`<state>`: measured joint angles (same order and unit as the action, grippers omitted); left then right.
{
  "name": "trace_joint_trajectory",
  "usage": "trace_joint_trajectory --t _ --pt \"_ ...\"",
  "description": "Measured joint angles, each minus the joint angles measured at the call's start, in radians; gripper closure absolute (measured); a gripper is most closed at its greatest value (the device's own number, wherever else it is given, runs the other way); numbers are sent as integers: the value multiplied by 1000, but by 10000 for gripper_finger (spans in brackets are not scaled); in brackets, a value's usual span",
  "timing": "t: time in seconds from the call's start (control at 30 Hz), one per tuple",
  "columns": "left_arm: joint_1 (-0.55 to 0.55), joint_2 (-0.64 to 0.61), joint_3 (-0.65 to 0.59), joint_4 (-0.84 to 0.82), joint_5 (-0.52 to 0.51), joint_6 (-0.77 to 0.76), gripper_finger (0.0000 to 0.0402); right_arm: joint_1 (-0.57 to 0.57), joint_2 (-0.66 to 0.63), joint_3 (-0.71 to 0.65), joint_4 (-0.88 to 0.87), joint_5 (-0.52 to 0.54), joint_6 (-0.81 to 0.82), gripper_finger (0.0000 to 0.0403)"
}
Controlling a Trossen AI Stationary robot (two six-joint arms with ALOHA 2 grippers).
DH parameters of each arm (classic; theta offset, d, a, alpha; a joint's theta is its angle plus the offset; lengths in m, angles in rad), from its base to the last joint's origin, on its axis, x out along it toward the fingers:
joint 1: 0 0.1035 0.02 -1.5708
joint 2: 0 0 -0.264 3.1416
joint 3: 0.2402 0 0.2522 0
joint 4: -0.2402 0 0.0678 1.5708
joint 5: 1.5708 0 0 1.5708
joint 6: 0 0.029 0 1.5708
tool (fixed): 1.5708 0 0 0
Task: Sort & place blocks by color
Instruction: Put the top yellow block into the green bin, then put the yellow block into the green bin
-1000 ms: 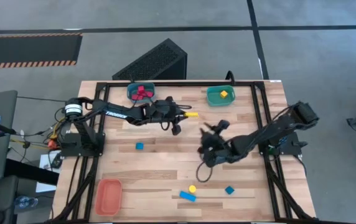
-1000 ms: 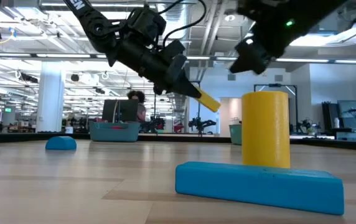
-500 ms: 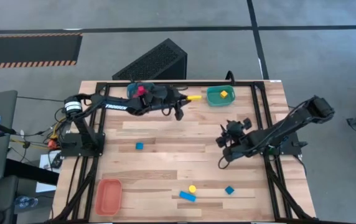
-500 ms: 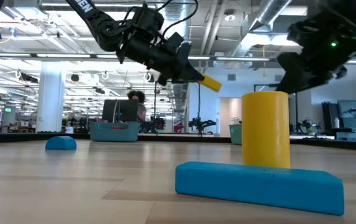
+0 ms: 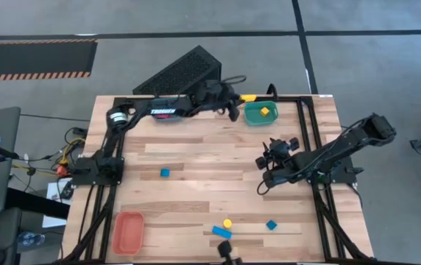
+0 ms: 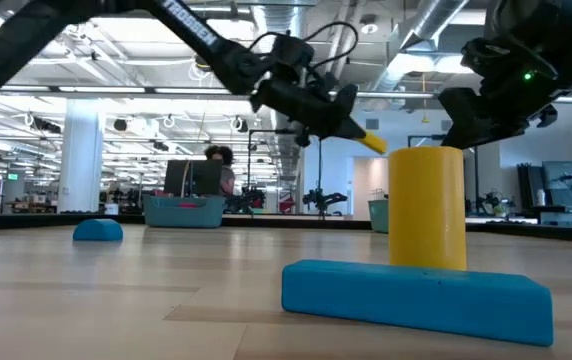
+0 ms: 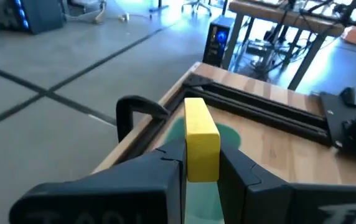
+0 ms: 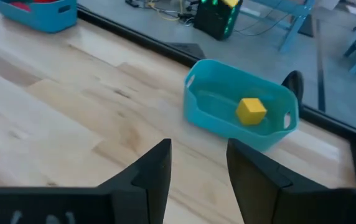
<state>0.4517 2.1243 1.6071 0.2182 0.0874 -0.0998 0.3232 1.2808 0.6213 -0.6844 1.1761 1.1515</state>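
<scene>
My left gripper (image 5: 234,102) reaches along the table's far edge, shut on a yellow bar block (image 5: 248,97) that hangs over the far rim of a teal bin (image 5: 257,118). A yellow cube (image 5: 265,111) lies in that bin. The low view shows the bar (image 6: 374,143) high in the air. My right gripper (image 5: 278,146) hovers open and empty right of centre, pointing at the teal bin (image 8: 271,134). A blue cube (image 5: 165,173), a blue bar (image 5: 221,232), a yellow cylinder (image 5: 227,223) and another blue block (image 5: 271,224) rest on the table. My left gripper pinches the yellow bar's near end (image 7: 198,165) between its two fingers (image 7: 165,165). The bar lies along the fingers and sticks out past their tips. The fingers come nearly level from the table's left. The bar is lifted clear, above the teal bin (image 7: 228,134).
An orange bin (image 5: 129,232) stands at the near left corner. A blue bin with red blocks (image 8: 35,12) stands at the far edge, under my left arm in the high view. A black clamp (image 7: 134,112) and a dark frame rail (image 5: 299,99) edge the table.
My left gripper has carried the yellow bar toward the table's far right, from beside the red-block bin to above the teal bin, rising a little. My right gripper has drawn back toward the right edge and rolled, then kept still.
</scene>
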Motion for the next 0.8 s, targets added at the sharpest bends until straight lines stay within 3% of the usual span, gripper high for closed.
trace_joint_trajectory --t 0.13,0.33,0.6,0.8 --pt "3 131 204 -156 43 -2 369 -19 0 0 -3 3 -1 232" --pt "-4 255 391 -367 44 0 353 -9 0 -2 -8 -3 -6 232" --pt "-5 271 407 -384 -41 40 314 -12 92 -9 23 1 -15 235" --pt "-1 224 406 -460 -49 89 287 -1 162 -9 46 0 0 235"
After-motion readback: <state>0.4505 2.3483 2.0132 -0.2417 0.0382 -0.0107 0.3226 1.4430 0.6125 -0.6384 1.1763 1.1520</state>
